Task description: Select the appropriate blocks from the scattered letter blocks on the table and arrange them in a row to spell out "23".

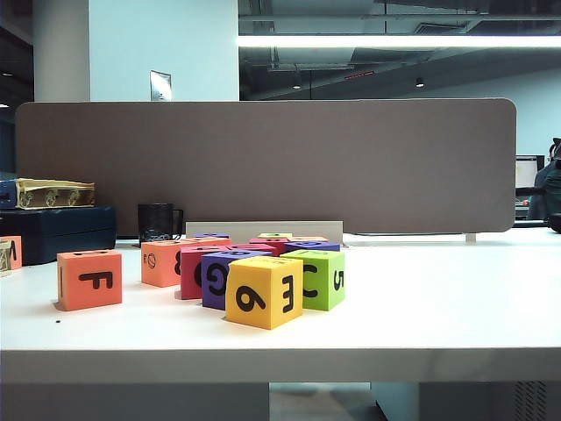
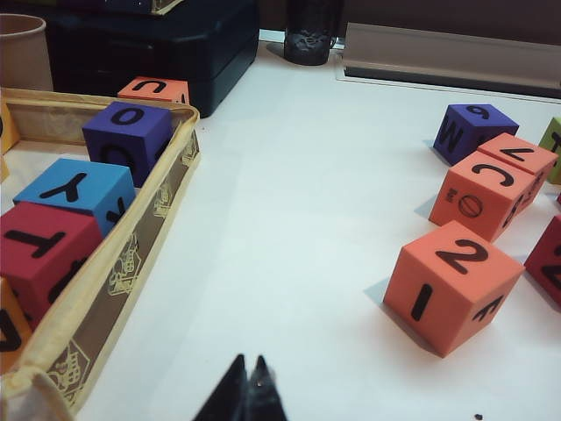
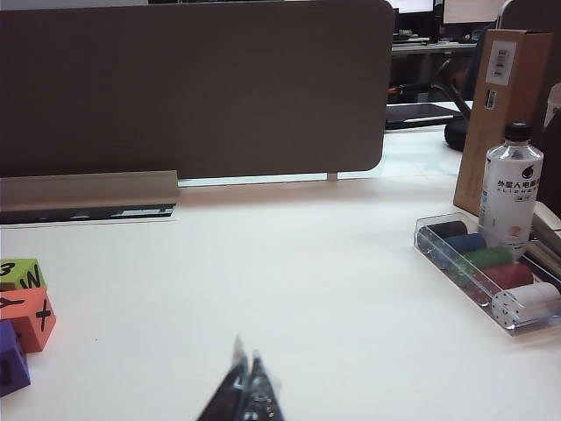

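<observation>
An orange block (image 2: 451, 285) with "2" on top and an "I" side stands alone on the white table (image 2: 289, 219); in the exterior view it is the second block (image 1: 88, 279) from the left, showing "F". A lime green block (image 3: 22, 274) with "3" on top and a "W" side sits at the edge of the right wrist view, touching an orange block (image 3: 26, 317). My left gripper (image 2: 250, 357) is shut and empty, low over bare table and well short of the "2" block. My right gripper (image 3: 246, 345) is shut and empty over open table. Neither gripper shows in the exterior view.
A cluster of blocks includes a yellow "6" block (image 1: 263, 291), a purple "G" block (image 1: 223, 279) and a green "5" block (image 1: 320, 279). A fabric tray (image 2: 149, 228) holds more blocks. A dark case (image 1: 57, 230), a black cup (image 1: 158, 222), a bottle (image 3: 511, 189) and a clear box (image 3: 486, 272) stand around.
</observation>
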